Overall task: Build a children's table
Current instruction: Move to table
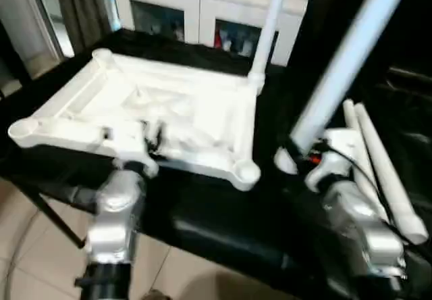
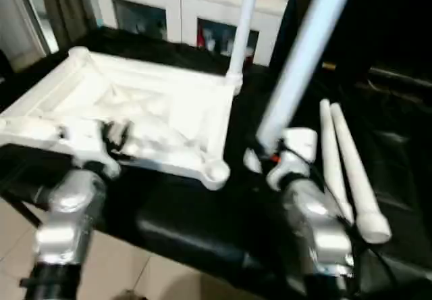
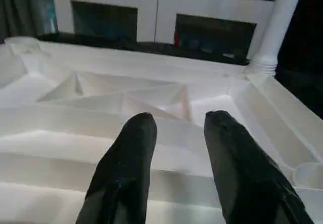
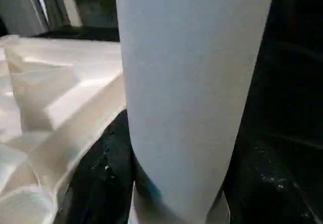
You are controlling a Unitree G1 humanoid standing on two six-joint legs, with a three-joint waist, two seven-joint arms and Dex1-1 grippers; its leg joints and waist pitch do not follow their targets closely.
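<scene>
The right gripper (image 1: 297, 153) pinches a white leg (image 1: 347, 57) tilted above the black-draped table (image 1: 223, 226). The left gripper (image 3: 176, 133), fingers spread, hovers over the upturned tabletop (image 1: 145, 114), one leg (image 1: 268, 26) standing in its far socket.

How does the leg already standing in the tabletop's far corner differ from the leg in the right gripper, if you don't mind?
The standing leg is seated upright in the tabletop; the held leg leans, clear of any socket. The right gripper grips the held leg's lower end; nothing grips the standing leg. Both are white tubes.
</scene>
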